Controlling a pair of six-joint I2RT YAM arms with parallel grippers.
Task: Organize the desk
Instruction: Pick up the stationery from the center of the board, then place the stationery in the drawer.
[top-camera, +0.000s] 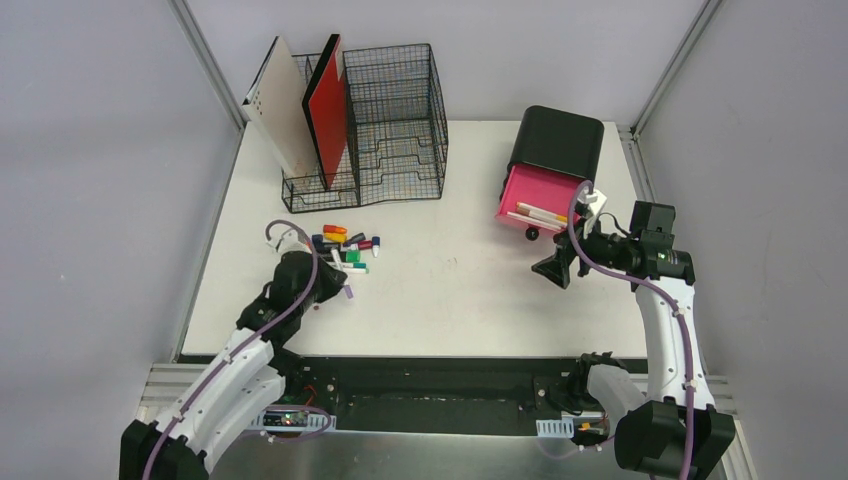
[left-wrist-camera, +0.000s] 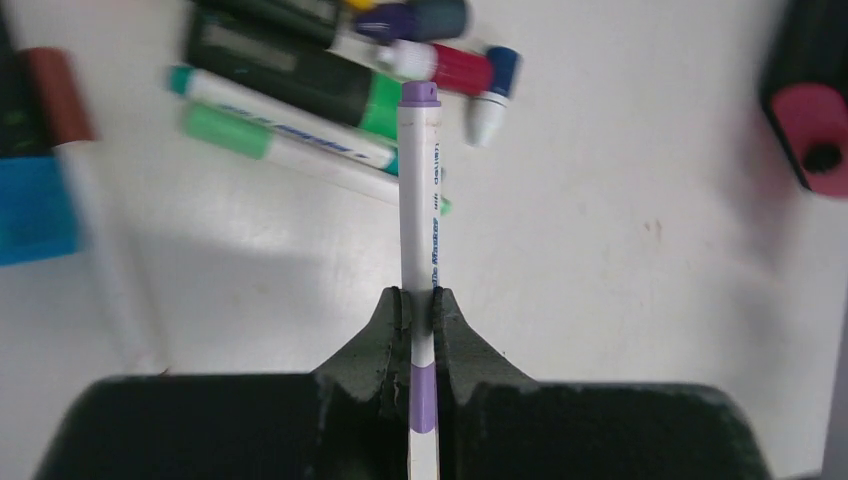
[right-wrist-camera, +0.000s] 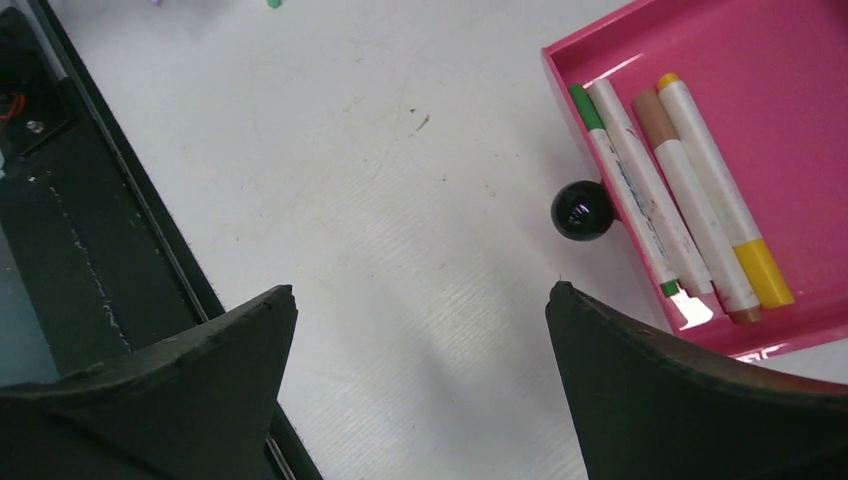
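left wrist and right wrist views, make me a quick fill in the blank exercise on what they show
1. The left gripper is shut on a white marker whose far end is ____.
2. The right gripper hangs ____ beside the pink drawer.
3. The round knob on that drawer is ____.
Missing words: purple; open; black.

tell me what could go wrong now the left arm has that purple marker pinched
1. The left jaws pinch the purple marker with a long stretch sticking out ahead, so it may pivot or slip in a lift.
2. Its far end lies close to the loose markers; a swing could scatter them.
3. The right jaws stand open beside the pink drawer, possibly blocking a drop-off there.
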